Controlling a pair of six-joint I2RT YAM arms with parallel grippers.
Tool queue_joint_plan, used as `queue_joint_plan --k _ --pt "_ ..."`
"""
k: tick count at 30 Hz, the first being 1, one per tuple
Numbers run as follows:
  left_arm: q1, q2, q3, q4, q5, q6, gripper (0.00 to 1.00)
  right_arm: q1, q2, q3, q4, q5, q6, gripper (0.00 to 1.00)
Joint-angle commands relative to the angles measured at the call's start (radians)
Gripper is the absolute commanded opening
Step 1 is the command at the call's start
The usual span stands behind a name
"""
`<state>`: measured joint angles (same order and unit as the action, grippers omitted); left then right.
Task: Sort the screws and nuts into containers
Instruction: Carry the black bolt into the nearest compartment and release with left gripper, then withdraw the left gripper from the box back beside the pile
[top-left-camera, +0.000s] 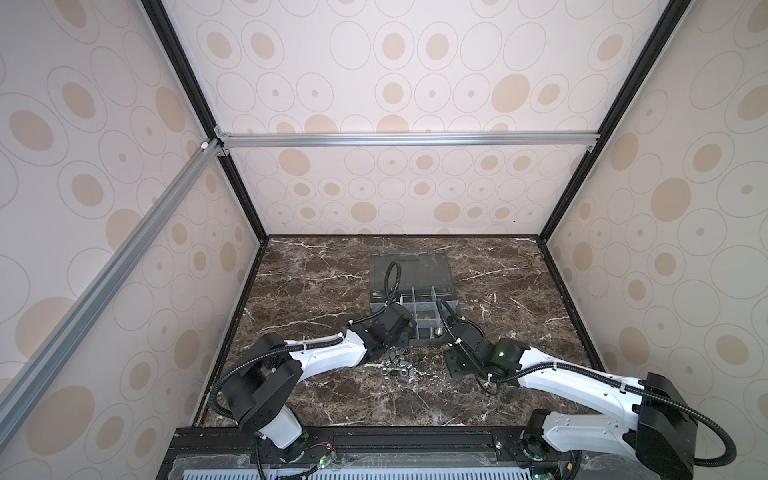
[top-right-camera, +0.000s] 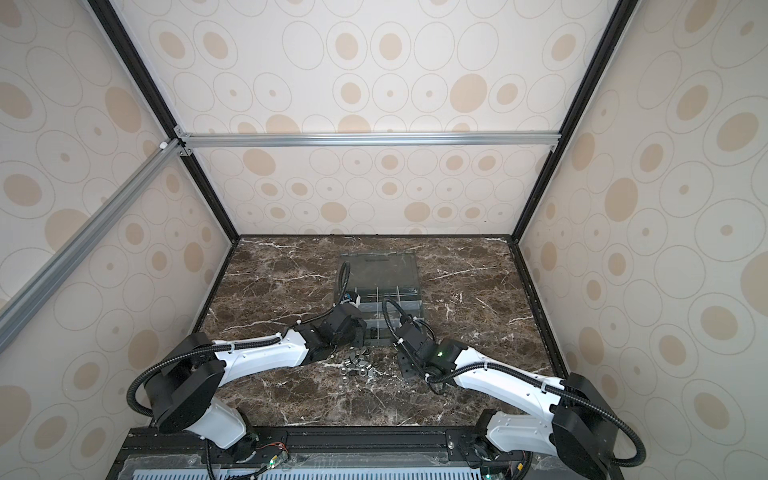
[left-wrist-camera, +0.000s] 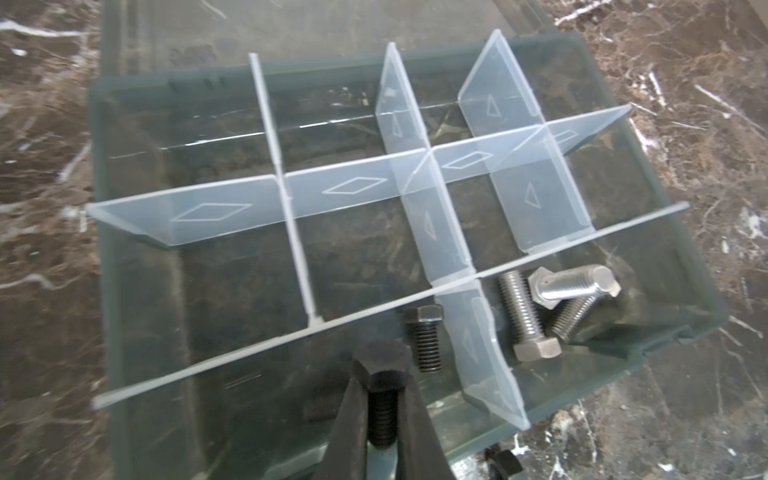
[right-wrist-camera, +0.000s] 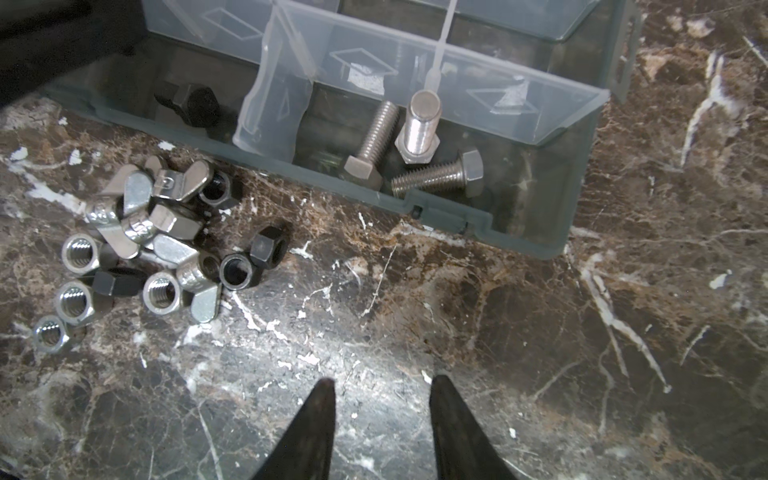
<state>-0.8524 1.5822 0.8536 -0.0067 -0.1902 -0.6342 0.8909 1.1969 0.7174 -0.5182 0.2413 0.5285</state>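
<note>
My left end effector (left-wrist-camera: 383, 374) is clamped shut on a black screw (left-wrist-camera: 382, 409) above a near compartment of the organizer box (left-wrist-camera: 109, 266). A second black screw (left-wrist-camera: 424, 340) lies there, with silver screws (left-wrist-camera: 525, 316) next door. My right end effector (right-wrist-camera: 384, 386) hangs partly open and empty above the tabletop (right-wrist-camera: 540, 332), near the loose nuts (right-wrist-camera: 141, 245). I judge this the drop-off: the left jaws should part while clear of the divider (left-wrist-camera: 478, 332).

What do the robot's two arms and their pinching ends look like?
The left arm and right arm have white shells between black joints. A ribbed black hose loops along each, fastened with white zip ties. A green light glows on the right one. The fingers are slim, black, tapering.
</note>
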Motion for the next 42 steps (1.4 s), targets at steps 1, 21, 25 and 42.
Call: queue_joint_plan --k 1,21,25,42 --pt "0.004 0.006 0.038 0.051 0.019 0.007 0.15 -0.005 0.033 0.035 -0.021 0.014 -0.012 0.41" --pt "0.013 -0.148 -0.023 0.034 -0.059 -0.017 0.51 -0.020 0.164 0.156 0.011 -0.109 -0.072 0.41" --pt "0.020 -0.188 -0.060 0.070 -0.060 -0.013 0.50 -0.020 0.182 0.188 -0.013 -0.077 -0.078 0.41" --pt "0.023 -0.486 -0.308 0.090 -0.068 -0.130 0.51 -0.010 0.115 0.171 -0.061 -0.122 0.056 0.39"
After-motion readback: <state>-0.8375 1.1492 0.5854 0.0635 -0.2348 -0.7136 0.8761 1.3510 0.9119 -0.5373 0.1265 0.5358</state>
